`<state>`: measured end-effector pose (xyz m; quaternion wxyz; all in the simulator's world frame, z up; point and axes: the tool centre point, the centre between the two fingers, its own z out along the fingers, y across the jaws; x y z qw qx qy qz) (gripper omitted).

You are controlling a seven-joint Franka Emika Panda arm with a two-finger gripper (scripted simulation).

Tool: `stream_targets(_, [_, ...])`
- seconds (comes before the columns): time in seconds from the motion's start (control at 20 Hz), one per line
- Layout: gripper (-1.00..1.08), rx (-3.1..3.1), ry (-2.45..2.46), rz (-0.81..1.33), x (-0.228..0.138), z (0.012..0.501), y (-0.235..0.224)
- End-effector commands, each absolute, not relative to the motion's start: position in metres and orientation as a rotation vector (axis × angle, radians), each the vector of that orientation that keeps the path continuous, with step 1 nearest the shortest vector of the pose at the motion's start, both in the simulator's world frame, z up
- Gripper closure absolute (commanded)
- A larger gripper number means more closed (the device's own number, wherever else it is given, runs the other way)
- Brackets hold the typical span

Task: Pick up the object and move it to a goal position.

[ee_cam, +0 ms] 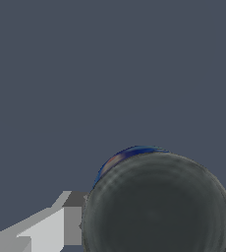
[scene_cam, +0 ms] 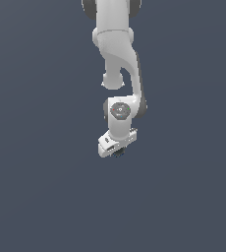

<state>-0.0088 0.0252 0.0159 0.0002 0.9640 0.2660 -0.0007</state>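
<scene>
The dark object (scene_cam: 118, 154) (ee_cam: 156, 206) sat between the gripper (scene_cam: 117, 151) jaws, seemingly clamped; no readable writing showed on its bluish band.

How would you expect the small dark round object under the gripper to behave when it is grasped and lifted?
The object looks round with a smooth, glossy face, so it may slip or roll if loosely pinched. It shows narrower than the gripper, so it is probably light. It looks rigid, not floppy.
</scene>
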Motion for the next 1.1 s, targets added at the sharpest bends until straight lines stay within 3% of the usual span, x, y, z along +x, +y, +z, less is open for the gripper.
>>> stream_targets(0.0, [1.08,3.028,0.836,0.0,-0.009,0.02,0.027])
stream_targets(0.5, [1.08,3.027,0.836,0.0,-0.021,0.069,0.048])
stream_targets(1.05, [1.08,3.025,0.838,-0.001,-0.048,0.18,0.095])
